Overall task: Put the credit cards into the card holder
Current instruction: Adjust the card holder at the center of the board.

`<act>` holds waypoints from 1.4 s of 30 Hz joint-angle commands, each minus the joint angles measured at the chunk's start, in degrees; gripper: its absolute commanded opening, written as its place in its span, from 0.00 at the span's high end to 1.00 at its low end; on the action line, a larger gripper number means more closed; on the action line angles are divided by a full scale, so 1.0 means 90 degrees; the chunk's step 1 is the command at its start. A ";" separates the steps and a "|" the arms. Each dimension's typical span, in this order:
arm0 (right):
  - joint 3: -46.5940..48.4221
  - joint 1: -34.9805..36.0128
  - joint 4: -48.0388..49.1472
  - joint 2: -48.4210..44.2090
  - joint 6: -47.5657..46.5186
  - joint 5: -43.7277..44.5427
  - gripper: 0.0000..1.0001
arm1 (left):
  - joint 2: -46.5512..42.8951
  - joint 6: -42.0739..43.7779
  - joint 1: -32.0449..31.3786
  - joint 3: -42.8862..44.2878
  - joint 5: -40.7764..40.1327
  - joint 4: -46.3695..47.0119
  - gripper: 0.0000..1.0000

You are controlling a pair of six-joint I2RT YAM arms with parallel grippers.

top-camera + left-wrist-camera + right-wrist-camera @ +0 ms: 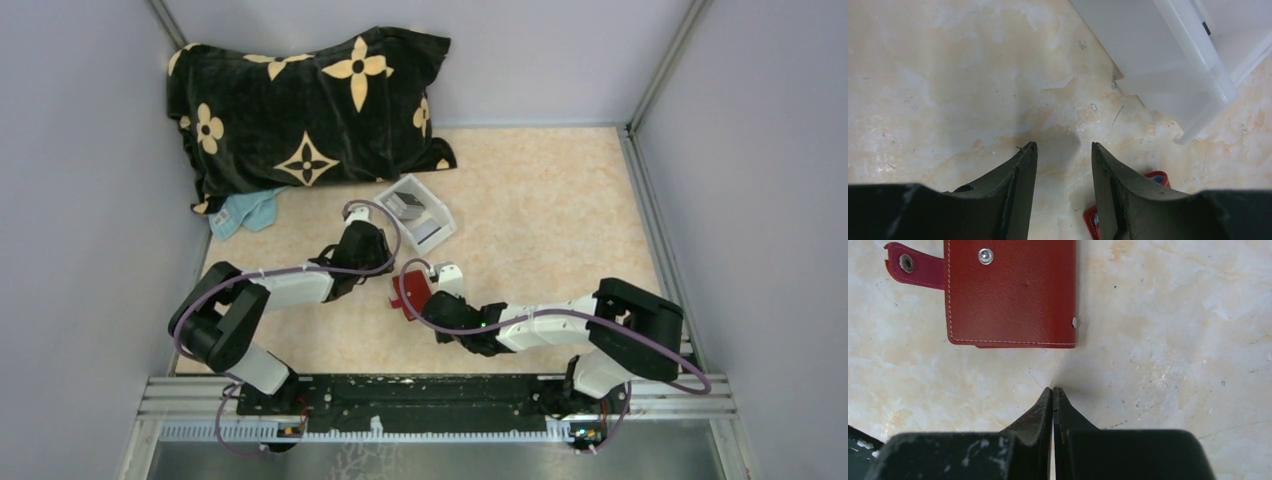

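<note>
Little is done: the flat red leather card holder (1013, 292) lies folded shut near the table's middle, while thin greyish credit cards (408, 205) sit in a small white plastic tray (1173, 85) nearer the far edge. The left gripper (1064, 145) gapes empty and the right gripper (1053, 390) is pinched closed on nothing. Only the top view shows the cards.

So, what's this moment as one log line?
left claw: open; right claw: shut; card holder: closed, unsnapped; credit cards: in tray

Left arm (290, 288), right arm (545, 322) wearing white shells, black joint housings. Purple cable (372, 204) looping along each. Left tool (1062, 147), right tool (1053, 389) showing dark tapered fingers, white scuffing at 7 o'clock.
</note>
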 commanded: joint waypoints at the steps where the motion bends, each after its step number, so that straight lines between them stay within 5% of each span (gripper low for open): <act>1: 0.0222 -0.0046 0.0199 0.0148 0.0007 0.0109 1.00 | 0.0117 0.0081 0.0015 0.0043 0.0387 0.0223 0.49; 16: 0.0259 -0.0619 0.0556 0.0403 -0.0201 -0.0277 1.00 | 0.0184 -0.0532 -0.0080 -0.0854 0.1483 0.0735 0.58; 42: 0.0566 -0.1789 0.0798 0.0747 -0.0707 -0.0597 1.00 | -0.0800 -0.1410 -0.1191 -0.1973 0.0819 0.0448 0.60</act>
